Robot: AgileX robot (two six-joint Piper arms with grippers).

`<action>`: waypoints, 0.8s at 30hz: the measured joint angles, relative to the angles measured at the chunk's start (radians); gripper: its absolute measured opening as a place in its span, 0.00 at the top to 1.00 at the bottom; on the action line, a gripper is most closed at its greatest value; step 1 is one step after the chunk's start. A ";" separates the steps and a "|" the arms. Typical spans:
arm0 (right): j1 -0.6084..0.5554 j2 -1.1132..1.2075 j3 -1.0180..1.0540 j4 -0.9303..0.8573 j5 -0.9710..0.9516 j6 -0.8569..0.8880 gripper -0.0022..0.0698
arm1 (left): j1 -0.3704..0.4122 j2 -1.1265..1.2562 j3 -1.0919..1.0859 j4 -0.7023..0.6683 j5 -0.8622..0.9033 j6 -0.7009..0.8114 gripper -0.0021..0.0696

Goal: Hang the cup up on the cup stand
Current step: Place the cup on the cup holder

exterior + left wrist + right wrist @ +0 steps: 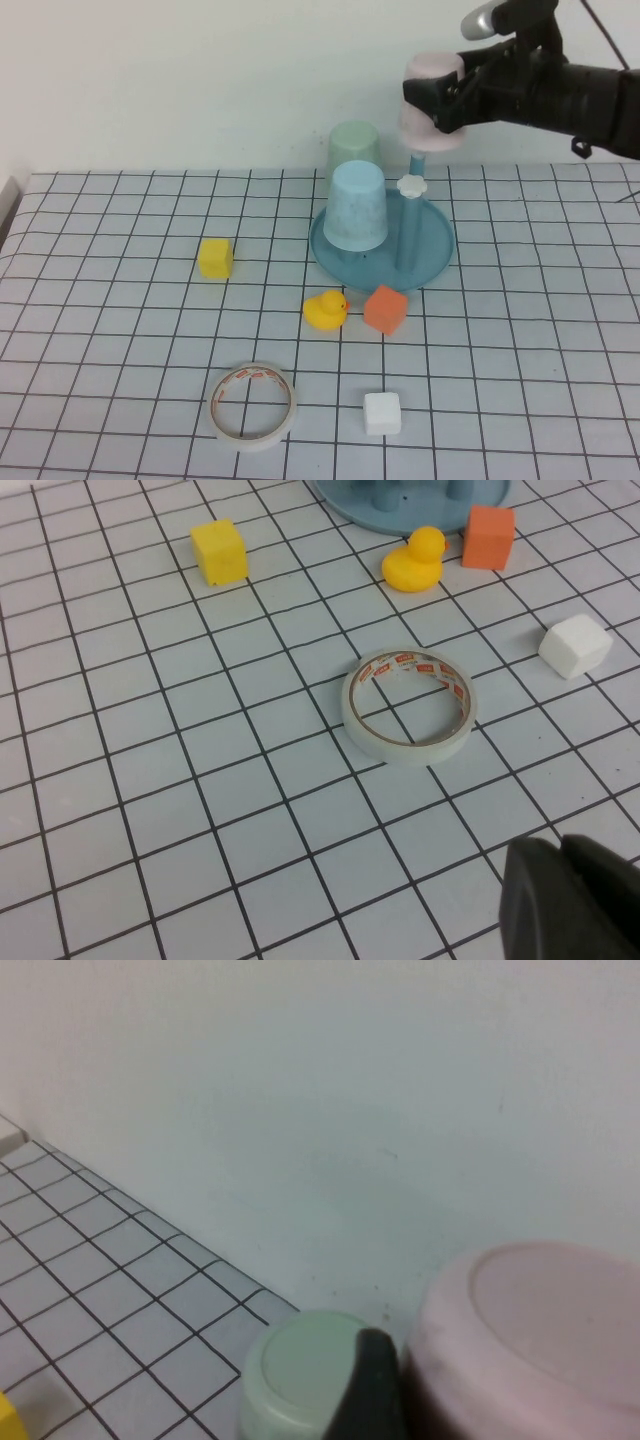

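The pale pink cup [432,68] hangs upside down above the back right of the teal cup stand [435,262]. My right gripper [440,100] holds it from the side, jaws wide apart, and one dark finger [372,1390] presses against the pink wall [540,1330]. A blue peg [410,230] rises from the tray to the cup's mouth, which hides the peg's top. A white flower cap [412,185] shows just below. My left gripper [562,855] is shut and empty, high over the near table, out of the high view.
A light blue cup [355,205] and a mint green cup [352,148] sit upside down on the stand's left pegs. In front lie a yellow cube [215,257], a rubber duck [326,310], an orange cube [385,308], a tape roll [252,405] and a white cube [381,413].
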 joint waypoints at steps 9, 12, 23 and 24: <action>0.000 0.089 -0.072 0.000 0.023 0.017 0.17 | 0.000 0.000 0.000 0.002 -0.004 0.000 0.97; 0.000 0.117 -0.099 0.000 0.025 0.033 0.17 | 0.000 0.000 0.000 0.002 -0.004 0.000 0.97; 0.000 0.160 -0.128 0.000 0.060 0.038 0.02 | 0.000 0.000 0.000 0.002 -0.004 0.000 0.97; 0.000 0.160 -0.128 0.000 0.069 0.039 0.03 | 0.000 0.000 0.000 0.002 -0.004 0.000 0.97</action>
